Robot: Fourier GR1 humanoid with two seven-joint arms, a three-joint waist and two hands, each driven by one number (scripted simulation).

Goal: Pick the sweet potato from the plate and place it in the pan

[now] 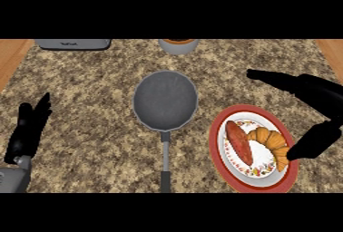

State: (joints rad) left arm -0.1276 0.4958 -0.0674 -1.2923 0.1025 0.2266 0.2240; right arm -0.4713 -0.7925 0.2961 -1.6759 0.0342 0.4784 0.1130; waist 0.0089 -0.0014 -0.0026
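Plainly, the sweet potato (239, 142) lies on the plate (228, 169), a reddish oblong on the plate's left half, its long axis running roughly up and down the view. Just beside it on the right rests a croissant (272, 141), and the two look to be touching or nearly so. The plate sits on the tabletop (94, 90) to the right of the pan (165, 100), which holds nothing and points its handle toward the view's lower edge.

The right robot hand (315, 97) hovers over the plate's right side, spread wide, its fingers reaching up and leftward and its thumb hanging down by the croissant's end; it holds nothing. The left robot hand (28, 129) rests open at the left edge, fingers up.

By my judgement the pick is not yet made: this is the approach. The next move calls for shifting the right robot hand leftward past the croissant and lowering it over the sweet potato, fingers across its narrow width, so the pastry is not caught in the grasp.

At the far edge stand a grey appliance (72, 43) and a cup (178, 45).
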